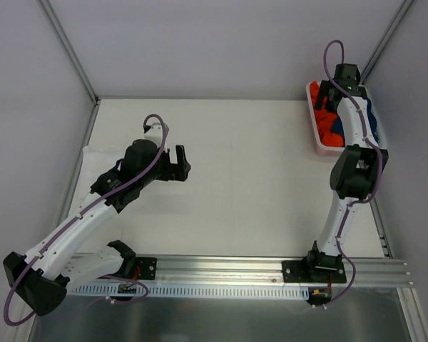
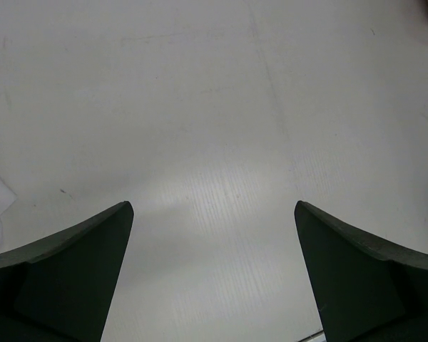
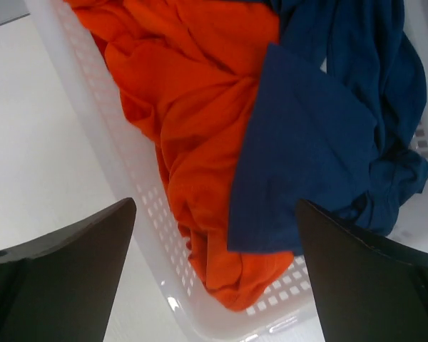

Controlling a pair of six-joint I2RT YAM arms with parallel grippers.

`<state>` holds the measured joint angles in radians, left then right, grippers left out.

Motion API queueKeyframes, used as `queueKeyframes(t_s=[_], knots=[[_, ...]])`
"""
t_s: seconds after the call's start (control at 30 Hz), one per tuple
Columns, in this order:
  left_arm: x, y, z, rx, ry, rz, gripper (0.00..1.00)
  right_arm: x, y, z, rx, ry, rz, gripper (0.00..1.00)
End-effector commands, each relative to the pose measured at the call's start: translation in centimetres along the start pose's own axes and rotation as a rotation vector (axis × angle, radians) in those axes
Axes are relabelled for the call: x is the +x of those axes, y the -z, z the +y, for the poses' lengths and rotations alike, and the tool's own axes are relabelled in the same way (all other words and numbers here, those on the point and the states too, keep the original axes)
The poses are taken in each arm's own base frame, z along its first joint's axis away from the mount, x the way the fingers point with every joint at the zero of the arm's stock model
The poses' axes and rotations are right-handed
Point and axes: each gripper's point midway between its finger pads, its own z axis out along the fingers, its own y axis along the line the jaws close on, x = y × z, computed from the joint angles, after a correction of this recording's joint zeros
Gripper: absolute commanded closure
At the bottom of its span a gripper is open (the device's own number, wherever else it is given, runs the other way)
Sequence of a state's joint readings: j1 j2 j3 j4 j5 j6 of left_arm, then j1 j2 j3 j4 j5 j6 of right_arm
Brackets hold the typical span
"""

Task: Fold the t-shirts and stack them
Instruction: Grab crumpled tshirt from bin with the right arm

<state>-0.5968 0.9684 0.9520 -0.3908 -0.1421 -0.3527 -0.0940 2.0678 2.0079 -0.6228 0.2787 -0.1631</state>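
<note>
1 orange t-shirt (image 3: 192, 107) and 1 navy t-shirt (image 3: 307, 142) lie in 1 basket (image 3: 148, 208).

Basket (image 3: 157, 214): white plastic lattice, standing on the pale table (image 3: 36, 157); its left wall and near corner show.
Orange tee (image 3: 192, 107): crumpled, against the basket's left wall, reaching the near corner.
Navy tee (image 3: 307, 142): bunched toward the right wall, one flat flap lying over the orange tee.
Right gripper (image 3: 214, 206): above the basket, jaws wide apart, gripping nothing.
</note>
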Motion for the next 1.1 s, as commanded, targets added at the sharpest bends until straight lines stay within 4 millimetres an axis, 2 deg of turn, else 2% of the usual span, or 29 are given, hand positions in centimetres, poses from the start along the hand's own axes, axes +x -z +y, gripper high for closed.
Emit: queueKeyframes(t_s=[0.0,0.03,0.13,0.3,0.33,0.37,0.47,0.6,0.83,1.0,1.07], knots=[[-0.5,-0.2,0.3,-0.022,-0.01,-0.036,0.01,-1.7,0.5,-1.4,0.092,0.034,-0.001,0.01],[-0.5,-0.3,0.3,-0.024,-0.011,-0.037,0.01,-1.8,-0.4,-2.1,0.117,0.027,0.004,0.01],[-0.2,-0.5,0.3,-0.017,-0.012,-0.033,0.01,-2.4,-1.4,-3.8,0.187,0.011,-0.013,0.01],[-0.2,-0.6,-0.4,0.039,-0.02,-0.076,0.01,-3.8,-2.1,-6.8,0.328,0.031,-0.042,0.01],[0.3,-0.7,-0.3,0.045,-0.023,-0.074,0.01,-3.9,-2.2,-7.6,0.359,0.046,-0.039,0.01],[0.4,-0.7,-0.4,0.053,-0.023,-0.079,0.01,-3.9,-2.6,-7.8,0.361,0.048,-0.037,0.0],[0.1,-0.7,-0.5,0.062,-0.025,-0.098,0.01,-3.1,-3.7,-7.9,0.304,0.007,-0.015,0.0],[0.5,-1.5,-0.6,0.06,-0.026,-0.071,0.01,-0.7,-5.8,-7.5,0.249,-0.022,0.052,0.0],[1.0,-1.8,0.0,0.029,-0.01,-0.065,0.01,2.8,-7.5,-6.5,0.18,-0.024,0.145,0.0],[1.1,-1.9,0.1,0.024,-0.014,-0.061,0.01,2.5,-7.1,-5.0,0.07,-0.079,0.14,0.01],[1.2,-2.1,0.1,0.019,-0.015,-0.058,0.01,2.4,-6.9,-4.8,0.05,-0.085,0.139,0.26]])
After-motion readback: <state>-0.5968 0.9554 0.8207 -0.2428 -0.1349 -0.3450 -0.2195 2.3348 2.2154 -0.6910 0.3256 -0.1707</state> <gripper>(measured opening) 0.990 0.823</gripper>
